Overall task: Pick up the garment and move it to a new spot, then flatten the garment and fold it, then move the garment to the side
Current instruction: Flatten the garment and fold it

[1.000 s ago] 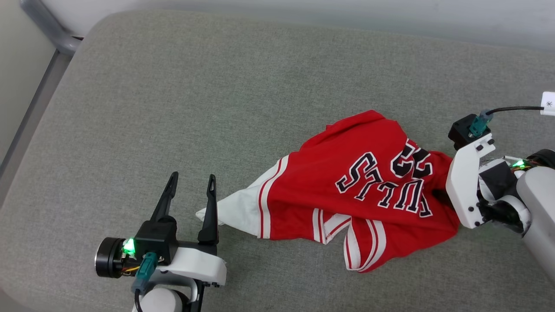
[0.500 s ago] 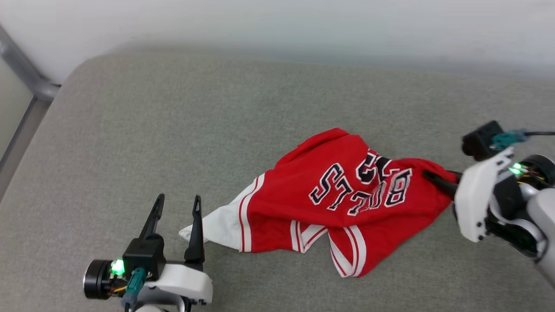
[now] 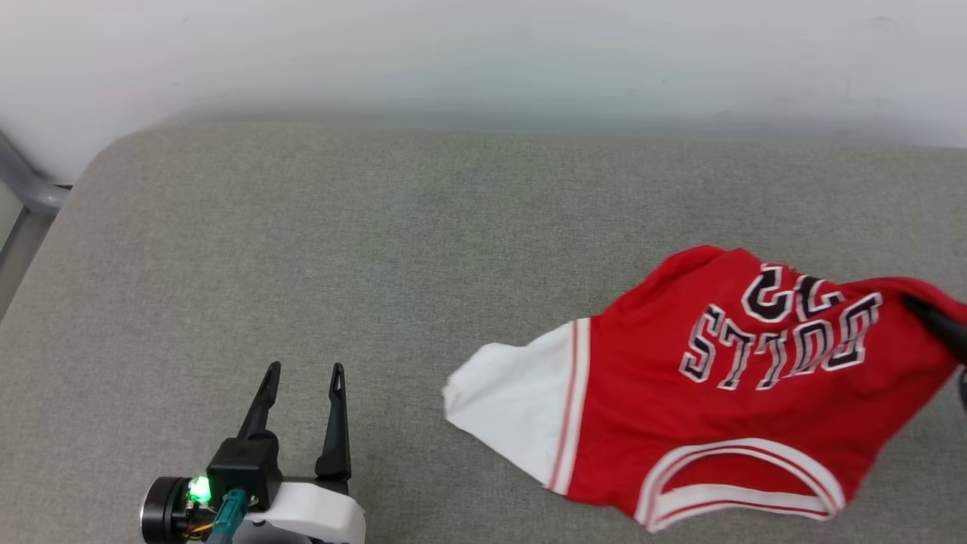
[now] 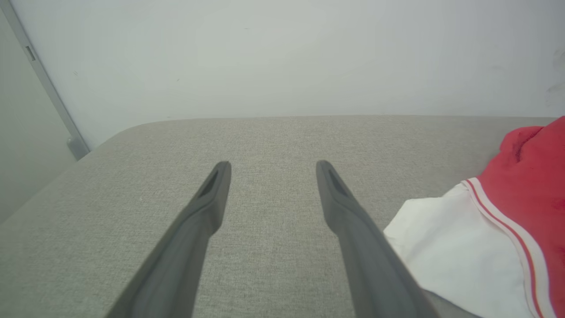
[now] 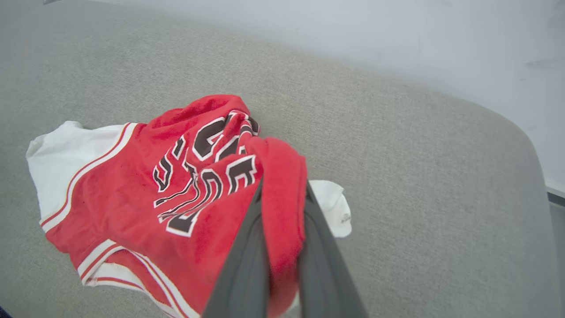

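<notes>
Head view: the red jersey-style T-shirt with white sleeves lies bunched at the right of the grey fabric cushion, its right edge apparently lifted by the right gripper.

Left wrist view: the left gripper hangs spread and empty, ready beside the T-shirt.

Right wrist view: the right gripper is clenched on a red fold to carry the T-shirt.

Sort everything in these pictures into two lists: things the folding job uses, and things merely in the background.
Job:
garment
right gripper, shut on it
left gripper, open

Background:
grey cushion
white wall
metal rail
</notes>
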Robot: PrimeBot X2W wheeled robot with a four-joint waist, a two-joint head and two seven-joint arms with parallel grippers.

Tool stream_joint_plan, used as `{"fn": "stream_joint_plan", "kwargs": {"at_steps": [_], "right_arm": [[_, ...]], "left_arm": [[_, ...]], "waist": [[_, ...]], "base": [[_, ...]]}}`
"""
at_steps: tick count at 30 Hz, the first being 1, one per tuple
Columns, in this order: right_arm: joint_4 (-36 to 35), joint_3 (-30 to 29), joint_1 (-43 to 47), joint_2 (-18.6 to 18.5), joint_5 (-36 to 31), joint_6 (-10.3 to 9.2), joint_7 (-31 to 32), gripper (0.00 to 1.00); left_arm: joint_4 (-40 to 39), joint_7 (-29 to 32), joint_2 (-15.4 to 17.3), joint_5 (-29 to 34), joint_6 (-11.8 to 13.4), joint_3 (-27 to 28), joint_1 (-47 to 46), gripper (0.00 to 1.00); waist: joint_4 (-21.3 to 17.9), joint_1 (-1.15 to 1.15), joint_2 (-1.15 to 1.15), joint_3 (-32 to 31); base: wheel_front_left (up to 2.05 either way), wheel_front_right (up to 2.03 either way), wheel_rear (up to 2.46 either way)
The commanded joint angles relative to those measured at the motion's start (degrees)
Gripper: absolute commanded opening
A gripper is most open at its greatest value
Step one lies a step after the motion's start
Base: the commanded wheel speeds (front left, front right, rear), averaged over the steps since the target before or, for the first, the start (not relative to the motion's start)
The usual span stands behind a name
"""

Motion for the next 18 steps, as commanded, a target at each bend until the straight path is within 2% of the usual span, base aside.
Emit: {"fn": "stream_joint_plan", "kwargs": {"at_steps": [1, 6, 9, 14, 18], "right_arm": [[-1.19, -3.08, 1.81, 0.46, -0.38, -0.04, 0.96, 0.0], [-4.44, -11.54, 4.63, 2.75, -2.92, -0.04, 5.42, 0.0], [-4.55, -13.33, 2.25, 4.12, -5.18, -0.04, 8.52, 0.0], [0.69, -10.04, -5.68, 5.92, -10.78, -0.04, 11.76, 0.0], [8.08, -4.74, -14.47, 8.93, -15.37, -0.04, 11.17, 0.0]], "left_arm": [[-0.03, -0.14, -0.19, 0.37, -0.45, 0.33, 0.35, 1.0], [0.19, -0.14, -1.33, 0.84, -1.55, 0.32, -1.28, 1.0], [0.2, -0.14, -1.88, 1.03, -2.14, 0.32, -2.22, 1.0], [0.54, -0.14, -2.91, 1.38, -3.15, -0.23, -4.4, 1.0], [0.88, -0.14, -3.3, 1.53, -3.62, -0.49, -5.93, 1.0]], "waist": [[0.32, 0.0, 0.0, 0.29], [2.03, 0.0, 0.0, 1.99], [3.37, 0.0, 0.0, 3.71], [6.19, 0.0, 0.0, 7.34], [8.25, 0.0, 0.0, 9.69]], "base": [[0.0, 0.0, 0.0], [0.0, 0.0, 0.0], [0.0, 0.0, 0.0], [0.0, 0.0, 0.0], [0.0, 0.0, 0.0]]}}
